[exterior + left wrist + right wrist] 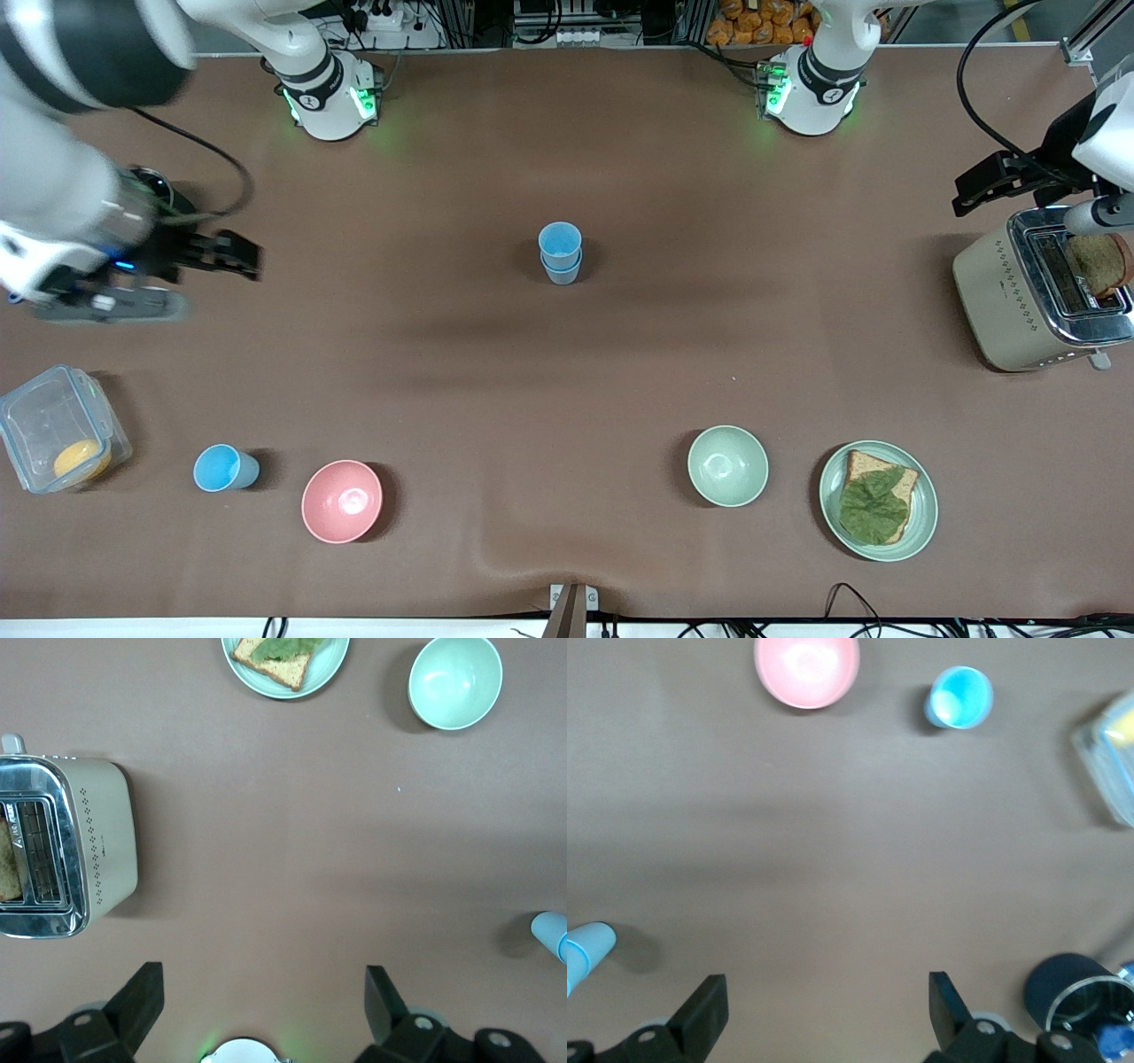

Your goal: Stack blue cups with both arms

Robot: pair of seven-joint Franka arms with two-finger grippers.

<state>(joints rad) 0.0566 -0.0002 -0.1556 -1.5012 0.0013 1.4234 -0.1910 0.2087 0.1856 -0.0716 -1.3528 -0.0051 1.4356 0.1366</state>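
Note:
Two blue cups stand stacked [560, 252] at the middle of the table; the stack shows at the edge of the left wrist view [553, 935] and of the right wrist view [585, 952]. A third blue cup [226, 468] [959, 696] stands alone near the front edge, toward the right arm's end, beside the pink bowl. My right gripper [252, 263] [828, 997] is open and empty, up over bare table at the right arm's end. My left gripper [961, 195] [264, 992] is open and empty, up beside the toaster at the left arm's end.
A pink bowl [342, 501] [806, 669], a pale green bowl [727, 465] [455, 680] and a plate with bread and a leaf [878, 501] [285, 660] stand near the front edge. A toaster with bread [1036, 288] [66, 846], a clear container [58, 430] and a dark round pot [1076, 992] stand at the ends.

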